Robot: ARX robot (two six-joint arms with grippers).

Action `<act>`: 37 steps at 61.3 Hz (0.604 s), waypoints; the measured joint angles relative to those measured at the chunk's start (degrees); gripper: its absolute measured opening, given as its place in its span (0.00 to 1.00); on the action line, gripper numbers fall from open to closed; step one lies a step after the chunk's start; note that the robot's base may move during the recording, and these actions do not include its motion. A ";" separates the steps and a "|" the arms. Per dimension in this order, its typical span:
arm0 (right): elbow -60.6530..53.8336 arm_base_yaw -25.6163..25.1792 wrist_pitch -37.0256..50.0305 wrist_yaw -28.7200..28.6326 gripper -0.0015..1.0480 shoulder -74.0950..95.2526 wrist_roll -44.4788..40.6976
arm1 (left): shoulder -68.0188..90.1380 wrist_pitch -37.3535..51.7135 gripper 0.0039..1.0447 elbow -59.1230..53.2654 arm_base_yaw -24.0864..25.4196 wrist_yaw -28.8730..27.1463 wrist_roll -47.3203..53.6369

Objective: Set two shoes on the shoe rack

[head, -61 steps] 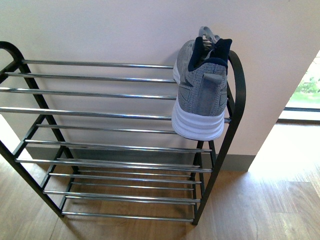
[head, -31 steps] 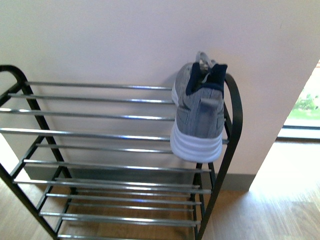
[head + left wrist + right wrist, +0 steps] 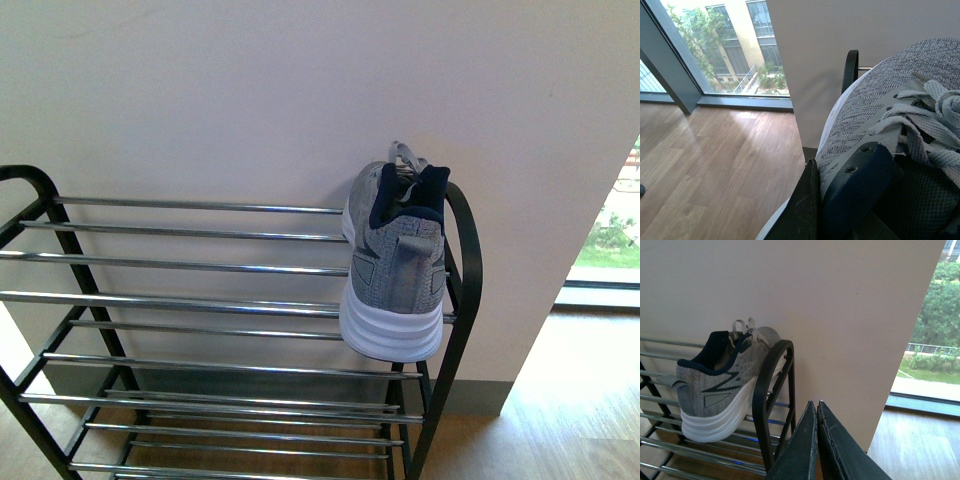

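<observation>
Footwear, item one: the first shoe [image 3: 395, 270], grey mesh with a thick white sole, lies on the top tier of the shoe rack [image 3: 759, 400]. It sits at the rack's right end, just beside the rounded black side frame. The heel faces the front camera and overhangs the front bar. The toe points to the wall [image 3: 250, 90].

Item two: the second shoe [image 3: 880, 115] is off the rack and seen close in the left wrist view. Its laces and navy tongue are uppermost, and the wooden floor [image 3: 715, 165] is well below it.

Holder, the left gripper [image 3: 835, 210], is clamped on the second shoe's navy collar (one dark finger [image 3: 807, 205] shows against it; the other is hidden).

Spare, the right gripper [image 3: 816, 404], has its fingers pressed together. It is near the rack's right side frame and apart from the first shoe.

Surroundings: a window [image 3: 715, 45] beside the wall, with trees and a building outside.
</observation>
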 joint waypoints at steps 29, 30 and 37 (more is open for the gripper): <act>-3.80 0.00 -7.28 -0.02 0.02 -11.10 0.00 | 0.00 0.00 0.01 0.00 0.00 -0.02 0.00; -3.85 0.00 -7.45 -0.02 0.02 -11.34 0.02 | 0.00 0.00 0.01 0.00 0.00 -0.02 0.00; -4.87 0.00 -6.91 0.02 0.02 -13.09 0.02 | 0.00 0.00 0.01 0.00 0.00 -0.04 0.00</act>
